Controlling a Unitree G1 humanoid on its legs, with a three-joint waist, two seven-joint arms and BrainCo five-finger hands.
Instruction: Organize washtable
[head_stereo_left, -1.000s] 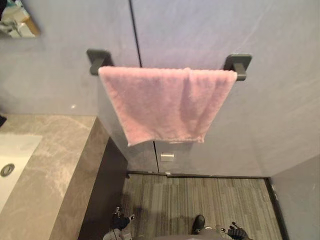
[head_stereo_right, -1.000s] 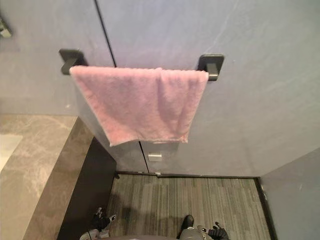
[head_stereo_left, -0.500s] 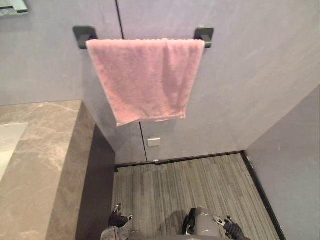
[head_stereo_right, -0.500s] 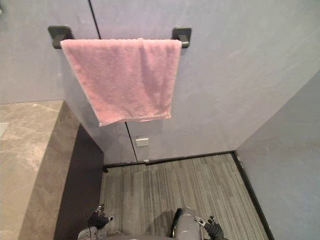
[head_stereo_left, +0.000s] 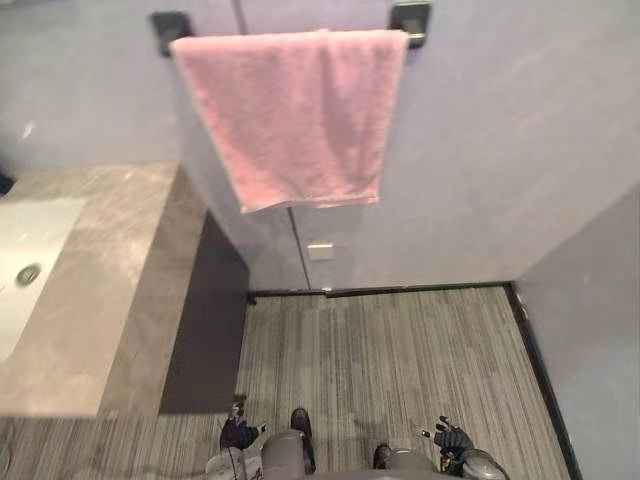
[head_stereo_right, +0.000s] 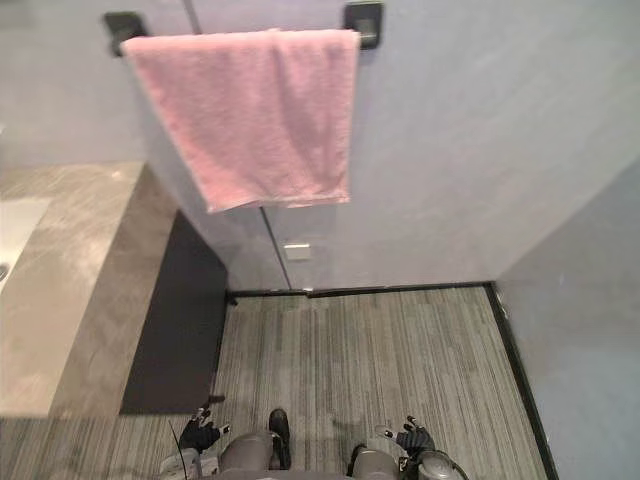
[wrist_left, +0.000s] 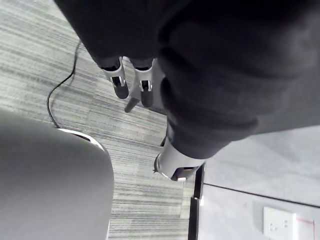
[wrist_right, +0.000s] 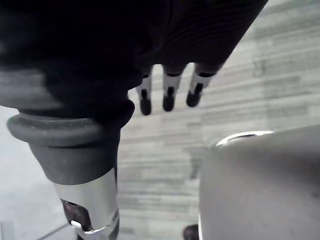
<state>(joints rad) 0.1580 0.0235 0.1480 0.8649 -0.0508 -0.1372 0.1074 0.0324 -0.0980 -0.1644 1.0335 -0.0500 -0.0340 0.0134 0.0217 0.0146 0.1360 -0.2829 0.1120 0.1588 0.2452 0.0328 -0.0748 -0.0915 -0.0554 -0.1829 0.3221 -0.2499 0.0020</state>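
Pink towel (head_stereo_left: 295, 115) still over dark rail (head_stereo_left: 411, 17)

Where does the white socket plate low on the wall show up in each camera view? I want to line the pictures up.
Left eye view: socket plate low on the wall, below the pink towel.
Right eye view: socket plate in the same spot under the towel.
Left wrist view: socket plate on the wall, past the dark skirting.
Right wrist view: faces the floor.
Shared landmark: the striped floor.
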